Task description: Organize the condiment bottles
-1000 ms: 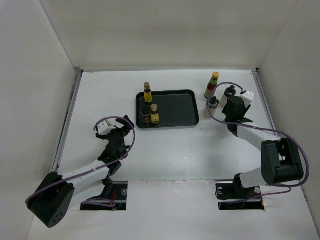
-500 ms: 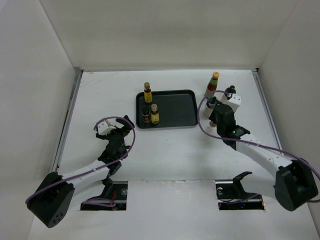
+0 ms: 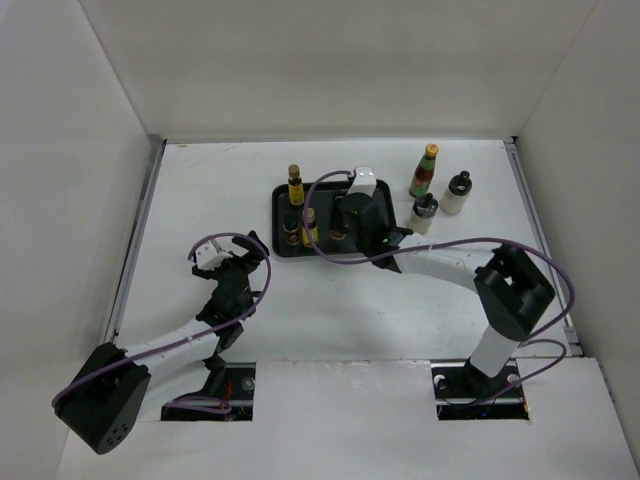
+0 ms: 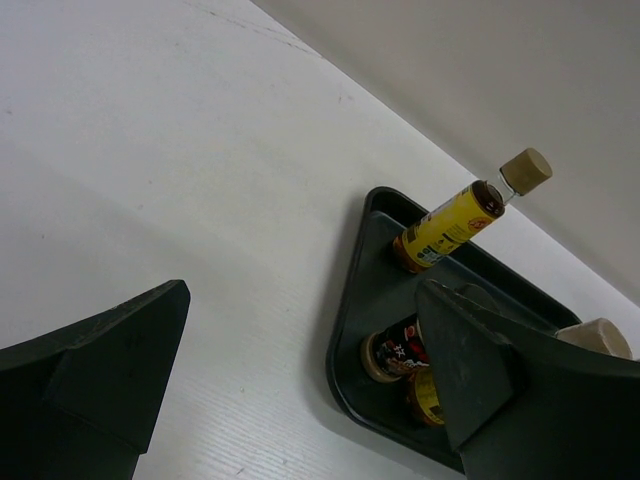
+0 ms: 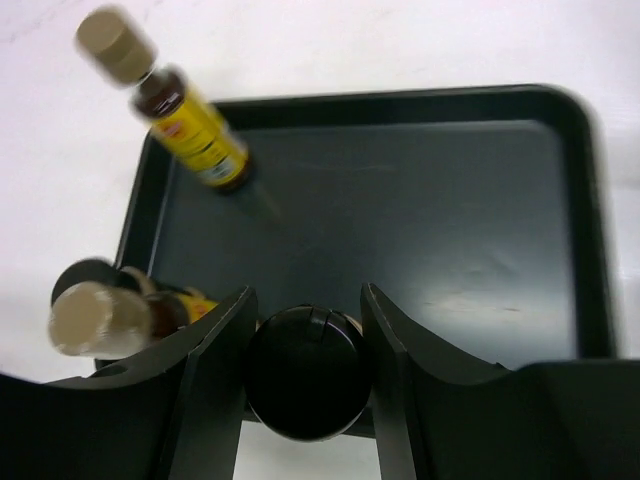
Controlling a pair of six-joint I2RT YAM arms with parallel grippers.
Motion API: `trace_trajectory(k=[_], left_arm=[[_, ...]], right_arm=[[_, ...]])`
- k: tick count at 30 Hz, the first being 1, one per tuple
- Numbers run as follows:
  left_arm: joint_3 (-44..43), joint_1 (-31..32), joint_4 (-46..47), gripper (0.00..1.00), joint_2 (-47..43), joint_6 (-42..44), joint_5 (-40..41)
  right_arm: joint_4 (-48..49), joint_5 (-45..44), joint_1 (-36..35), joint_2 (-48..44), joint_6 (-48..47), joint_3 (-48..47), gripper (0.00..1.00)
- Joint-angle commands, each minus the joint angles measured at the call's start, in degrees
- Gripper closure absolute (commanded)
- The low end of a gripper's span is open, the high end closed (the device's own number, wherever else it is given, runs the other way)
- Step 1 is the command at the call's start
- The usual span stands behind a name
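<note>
Right fingers (image 5: 210,385) clamped on small round black-capped bottle (image 5: 308,375) over near edge of black rectangular tray (image 5: 420,220); left fingers (image 4: 100,370) spread wide off tray's near-left corner

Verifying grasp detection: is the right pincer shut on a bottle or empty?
Shut on a black-capped bottle: in the right wrist view, the right pincer has its fingers against both sides of the cap, over the tray.
</note>
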State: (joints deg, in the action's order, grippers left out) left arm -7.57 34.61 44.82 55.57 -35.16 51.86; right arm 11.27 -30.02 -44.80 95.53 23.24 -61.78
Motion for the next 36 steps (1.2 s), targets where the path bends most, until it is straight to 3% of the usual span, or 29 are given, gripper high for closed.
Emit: trace_trajectory(k=[1, 11, 17, 21, 27, 30, 33, 36], left_arm=[[-0.9, -0.3, 2.6, 0.00, 0.4, -0.4, -0.4], [-0.7, -0.5, 2.7, 0.00, 0.0, -0.5, -0.4], [-0.9, -0.6, 2.7, 0.00, 0.4, -0.5, -0.9], [-1.2, -0.7, 2.7, 0.00, 1.6, -0.5, -1.1], [-1.2, -0.8, 2.7, 0.00, 1.6, -0.6, -1.8], [-1.0, -0.8, 2.7, 0.00, 0.9, -0.6, -2.0], [-0.9, -0.8, 2.7, 0.00, 0.6, -0.7, -2.0], [-1.4, -0.6, 3.0, 0.00, 2.3, -0.7, -2.3]], right_arm=[[5.2, 1.7, -1.4, 3.5, -2.6, -4.6, 0.57], [6.0, 2.9, -2.8, 9.3, -1.7, -4.3, 0.52], [5.9, 2.1, -3.1, 7.6, -1.0, -2.4, 0.30], [5.3, 2.7, -2.6, 1.1, -1.0, 0.1, 0.21], [4.6, 3.8, 2.6, -8.0, -1.8, 3.5, 0.18], [3.8, 2.9, 5.9, -11.8, -2.6, 6.1, 0.21], [3.1, -1.1, 10.0, -15.4, -4.8, 9.4, 0.21], [0.4, -6.8, 15.4, -17.3, -7.1, 11.3, 0.14]])
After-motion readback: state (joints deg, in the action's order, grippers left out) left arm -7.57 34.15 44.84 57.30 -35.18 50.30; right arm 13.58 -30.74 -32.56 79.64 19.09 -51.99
